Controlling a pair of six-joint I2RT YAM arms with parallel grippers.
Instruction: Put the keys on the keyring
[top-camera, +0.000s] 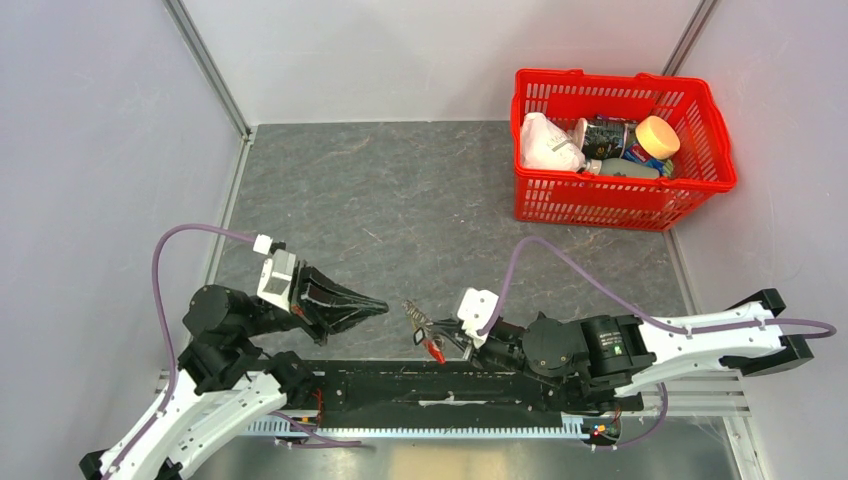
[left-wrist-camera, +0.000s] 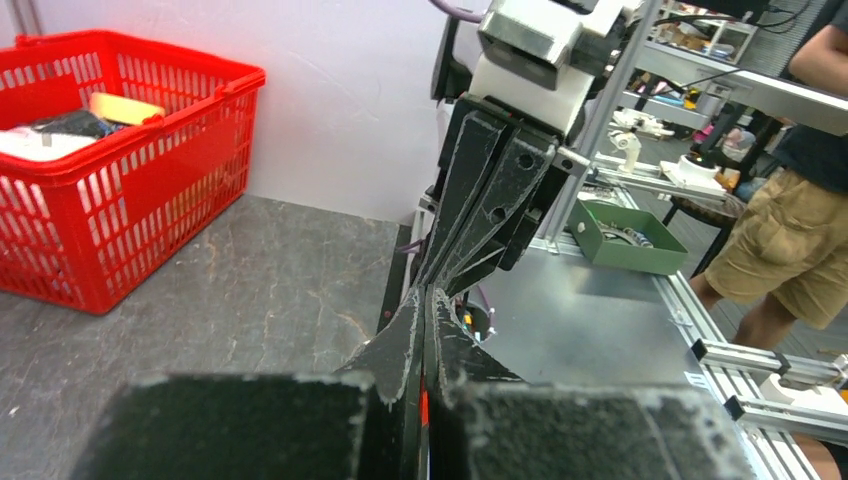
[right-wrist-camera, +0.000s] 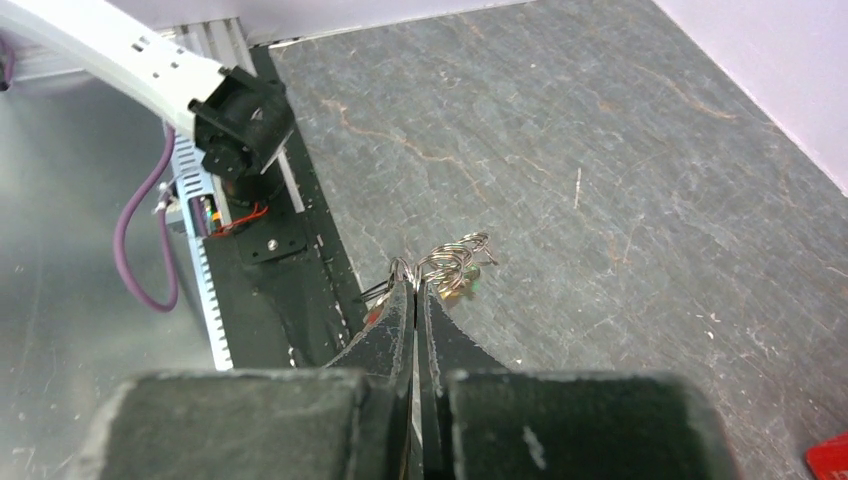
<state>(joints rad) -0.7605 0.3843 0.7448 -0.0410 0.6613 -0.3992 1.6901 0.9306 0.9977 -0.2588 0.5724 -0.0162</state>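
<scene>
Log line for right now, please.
left gripper: shut, clear of keyring | right gripper: shut on keyring | keys: bunched at its tip | threading: cannot tell

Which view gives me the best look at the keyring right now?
Right wrist: the keyring shows as distinct wire loops poking out past the shut right gripper. Top external shows it small but recognisable, wire loops with a red bit beside them. In left wrist I cannot make it out.

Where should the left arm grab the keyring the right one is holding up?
By the wire loops of the keyring jutting past the right gripper. Come from straight ahead of its fingers, where the left gripper faces them: the loops hang free there, the rest is pinched.
</scene>
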